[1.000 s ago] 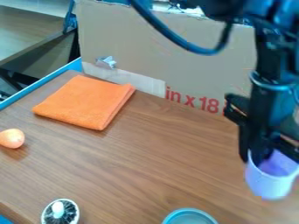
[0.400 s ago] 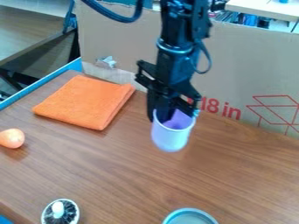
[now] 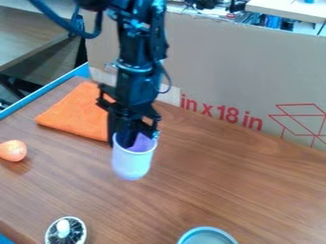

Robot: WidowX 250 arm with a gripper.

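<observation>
Your gripper (image 3: 122,141), left of the middle of the frame, points down and is closed on the wall of a pale lavender cup (image 3: 132,165), with one finger outside the rim and the other inside. The cup is upright, its open mouth facing up around the inner finger; you can't tell for sure whether its base touches the brown wooden table (image 3: 235,186). Just behind and to the left of the gripper you have a folded orange cloth (image 3: 73,114) lying flat, its right part hidden by the arm. At the left edge of the frame, near the cloth, is a rounded, light orange object (image 3: 13,150). Toward the lower left you'll see a small round object with a white knob (image 3: 66,231), dark inside its pale rim. At the bottom edge, right of centre, sits a round grey-blue dish or lid (image 3: 207,236), partly cut off. Behind it all, an upright cardboard panel (image 3: 235,62) with red print borders the table.
</observation>
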